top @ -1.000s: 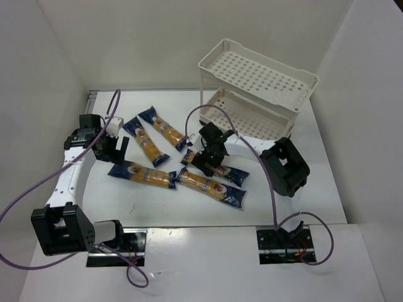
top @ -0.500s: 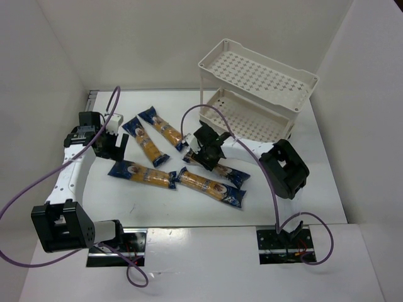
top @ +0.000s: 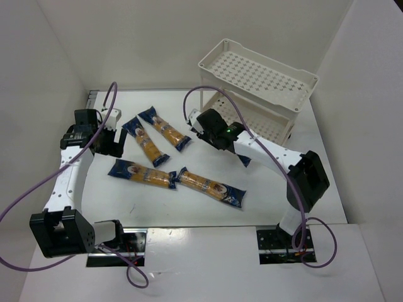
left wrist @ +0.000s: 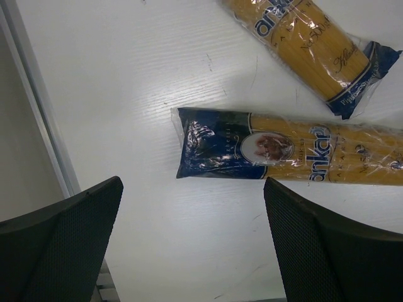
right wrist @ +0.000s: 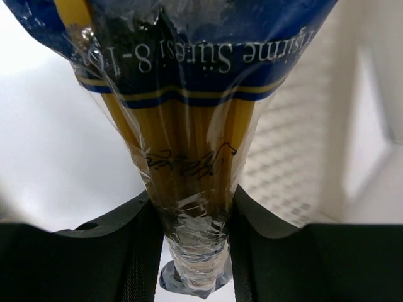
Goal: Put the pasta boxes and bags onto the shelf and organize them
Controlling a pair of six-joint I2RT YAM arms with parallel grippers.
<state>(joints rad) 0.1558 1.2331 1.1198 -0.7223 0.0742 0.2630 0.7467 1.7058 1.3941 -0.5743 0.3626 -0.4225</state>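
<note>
Orange-yellow pasta fills the packet that the right gripper pinches around its middle and holds beside the shelf at 1 o'clock, apparently to slide it lengthwise onto the lower tray. At 9 o'clock the left gripper hovers with jaws spread wide over another packet, one of four on the table, seemingly ready for the next pick.

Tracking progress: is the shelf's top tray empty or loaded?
Empty: the top tray shows only bare perforated floor from above.
</note>
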